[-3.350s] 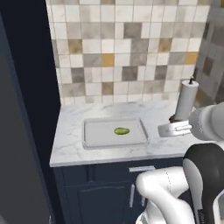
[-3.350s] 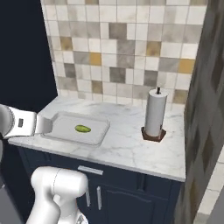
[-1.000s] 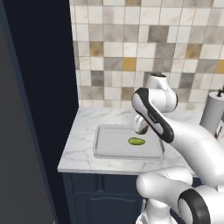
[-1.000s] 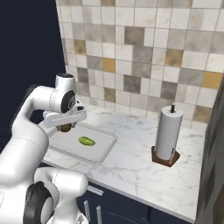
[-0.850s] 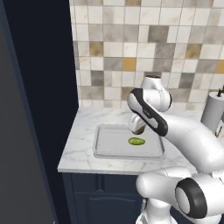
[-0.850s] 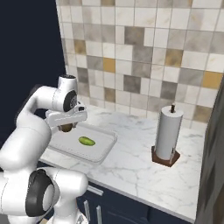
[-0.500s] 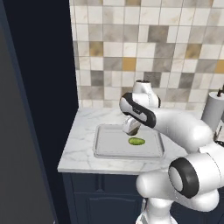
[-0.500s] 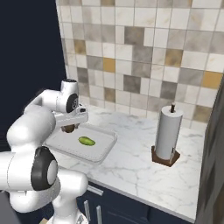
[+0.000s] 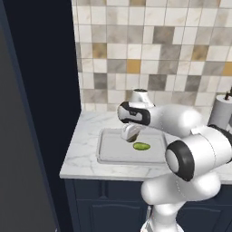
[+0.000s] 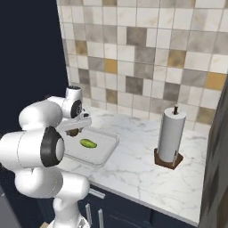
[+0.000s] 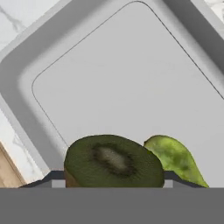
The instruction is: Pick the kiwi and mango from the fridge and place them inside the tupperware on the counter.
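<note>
Brown kiwi (image 11: 113, 161) clamped in gripper (image 9: 130, 132) above tupperware (image 9: 108, 152) | yellow-green mango (image 9: 141, 146) lies inside, right of gripper | tupperware on marble counter (image 9: 79, 154)

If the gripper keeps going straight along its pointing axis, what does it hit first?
Likely the bare floor of the tupperware. The gripper, shut on the kiwi, points down into it, so the kiwi would touch first. The mango lies just beside that line; depth is unclear.
</note>
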You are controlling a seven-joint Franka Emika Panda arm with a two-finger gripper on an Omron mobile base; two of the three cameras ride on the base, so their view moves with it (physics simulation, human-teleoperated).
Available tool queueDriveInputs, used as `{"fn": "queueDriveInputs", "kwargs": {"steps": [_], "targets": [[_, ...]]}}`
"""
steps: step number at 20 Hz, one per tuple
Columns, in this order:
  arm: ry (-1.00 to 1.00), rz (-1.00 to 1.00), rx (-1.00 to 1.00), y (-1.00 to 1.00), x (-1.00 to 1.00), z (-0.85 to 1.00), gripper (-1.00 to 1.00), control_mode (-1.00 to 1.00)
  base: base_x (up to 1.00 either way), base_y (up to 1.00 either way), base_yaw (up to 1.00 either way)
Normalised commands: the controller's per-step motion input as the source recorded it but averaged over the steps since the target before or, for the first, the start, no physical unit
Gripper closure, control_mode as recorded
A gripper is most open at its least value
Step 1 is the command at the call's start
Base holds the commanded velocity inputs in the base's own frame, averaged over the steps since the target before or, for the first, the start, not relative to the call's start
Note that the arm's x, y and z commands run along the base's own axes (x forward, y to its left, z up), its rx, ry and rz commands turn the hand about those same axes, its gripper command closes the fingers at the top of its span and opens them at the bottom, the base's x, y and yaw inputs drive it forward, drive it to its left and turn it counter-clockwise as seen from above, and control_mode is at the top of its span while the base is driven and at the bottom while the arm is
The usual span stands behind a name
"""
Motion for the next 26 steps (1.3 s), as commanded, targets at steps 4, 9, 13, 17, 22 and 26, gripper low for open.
{"fn": "queueDriveInputs", "kwargs": {"steps": [4, 9, 13, 17, 22, 26], "targets": [[0.0, 0.0, 0.0, 0.06, 0.37, -0.4, 1.0, -1.0, 0.0, 0.0, 0.0], [0.0, 0.0, 0.0, 0.07, 0.32, -0.39, 1.0, -1.0, 0.0, 0.0, 0.0], [0.0, 0.0, 0.0, 0.08, 0.27, -0.41, 1.0, -1.0, 0.0, 0.0, 0.0], [0.03, 0.0, 0.0, 0.12, 0.24, -0.44, 1.0, -1.0, 0.0, 0.0, 0.0], [0.03, 0.0, 0.0, 0.1, 0.17, -0.39, -1.0, -1.0, 0.0, 0.0, 0.0], [0.0, 0.0, 0.0, 0.03, 0.0, -0.09, -1.0, -1.0, 0.0, 0.0, 0.0]]}}
